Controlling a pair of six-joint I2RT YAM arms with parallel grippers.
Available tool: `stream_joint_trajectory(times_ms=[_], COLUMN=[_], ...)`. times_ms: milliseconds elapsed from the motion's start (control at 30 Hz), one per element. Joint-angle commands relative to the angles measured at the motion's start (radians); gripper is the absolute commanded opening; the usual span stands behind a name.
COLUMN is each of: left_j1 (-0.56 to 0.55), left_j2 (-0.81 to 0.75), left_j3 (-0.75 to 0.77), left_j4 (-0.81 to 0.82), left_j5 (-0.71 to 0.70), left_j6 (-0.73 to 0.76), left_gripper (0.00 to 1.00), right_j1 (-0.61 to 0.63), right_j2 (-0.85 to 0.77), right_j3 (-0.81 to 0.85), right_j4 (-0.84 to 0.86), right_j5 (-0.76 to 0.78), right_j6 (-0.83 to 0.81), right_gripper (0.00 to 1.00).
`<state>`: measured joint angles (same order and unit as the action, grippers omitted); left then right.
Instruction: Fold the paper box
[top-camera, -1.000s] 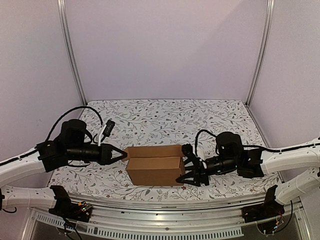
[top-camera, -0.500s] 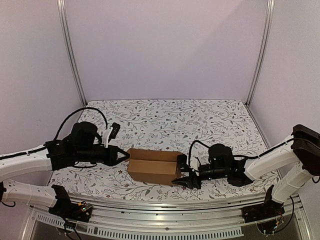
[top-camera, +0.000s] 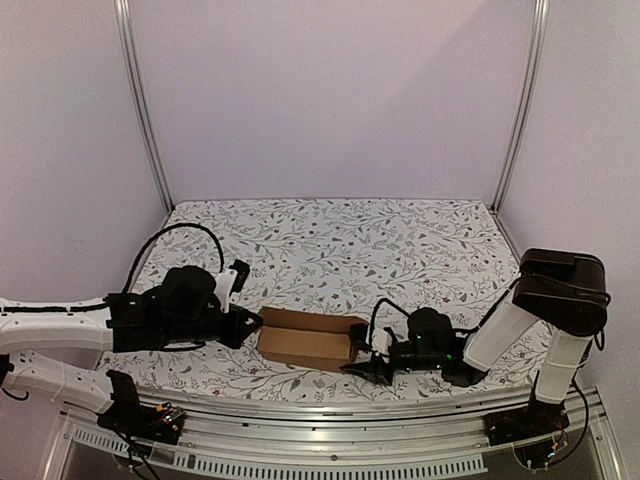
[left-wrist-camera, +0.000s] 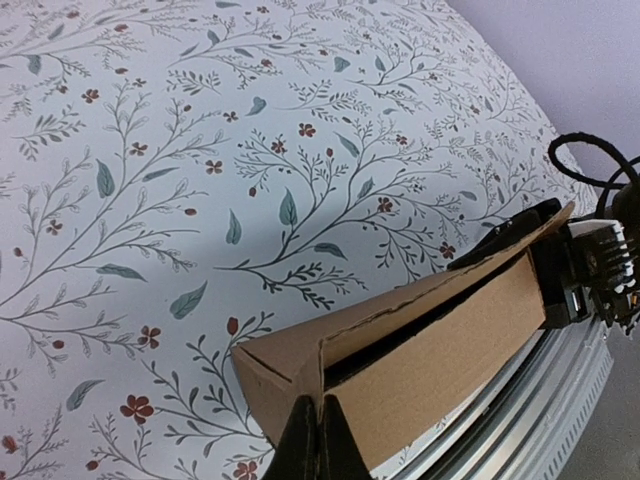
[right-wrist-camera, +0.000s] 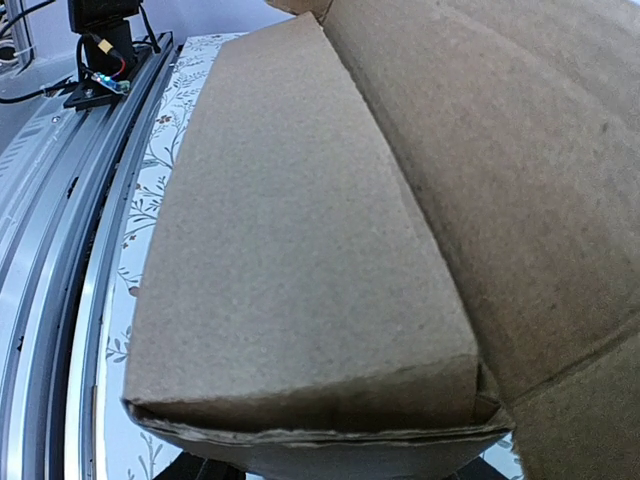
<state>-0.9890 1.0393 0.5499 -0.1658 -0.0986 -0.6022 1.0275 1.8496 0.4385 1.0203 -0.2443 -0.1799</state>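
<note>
The paper box (top-camera: 303, 340) is a narrow brown cardboard box lying lengthwise near the table's front edge, its top flap slightly ajar. My left gripper (top-camera: 249, 326) is at its left end. In the left wrist view the gripper (left-wrist-camera: 319, 440) is shut, pinching the box's (left-wrist-camera: 420, 340) end flap edge. My right gripper (top-camera: 361, 365) is at the box's right end. In the right wrist view the box (right-wrist-camera: 300, 230) fills the frame, and only dark fingertips (right-wrist-camera: 205, 468) show, spread wide on either side of its end.
The floral tablecloth (top-camera: 340, 245) covers the table. The metal front rail (top-camera: 330, 410) runs just below the box. White walls and metal posts (top-camera: 140, 110) enclose the sides and back.
Both grippers and the box have sunk lower and moved nearer the front edge. The right arm has folded down low, and the box now looks flatter.
</note>
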Motion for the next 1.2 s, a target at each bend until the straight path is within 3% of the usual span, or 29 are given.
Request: stream_joint_trajectory(times_ms=[0, 433, 833, 1167], left_j1=[-0.097, -0.168, -0.187, -0.188], left_j2=[0.011, 0.058, 0.067, 0.069], left_j3=[-0.031, -0.088, -0.091, -0.084], left_j4=[0.092, 0.148, 0.094, 0.084], left_j5=[0.016, -0.072, -0.122, -0.134], left_j6=[-0.03, -0.107, -0.086, -0.068], left_gripper=[0.0, 0.0, 0.0, 0.0], right_j1=[-0.023, -0.034, -0.037, -0.038], right_j2=[0.057, 0.107, 0.088, 0.077], right_j3=[0.016, 0.033, 0.066, 0.076], right_j4=[0.112, 0.091, -0.031, -0.022], right_j5=[0.167, 0.204, 0.209, 0.155], right_j6=[0.086, 0.21, 0.273, 0.26], right_gripper=[0.31, 0.3, 0.29, 0.33])
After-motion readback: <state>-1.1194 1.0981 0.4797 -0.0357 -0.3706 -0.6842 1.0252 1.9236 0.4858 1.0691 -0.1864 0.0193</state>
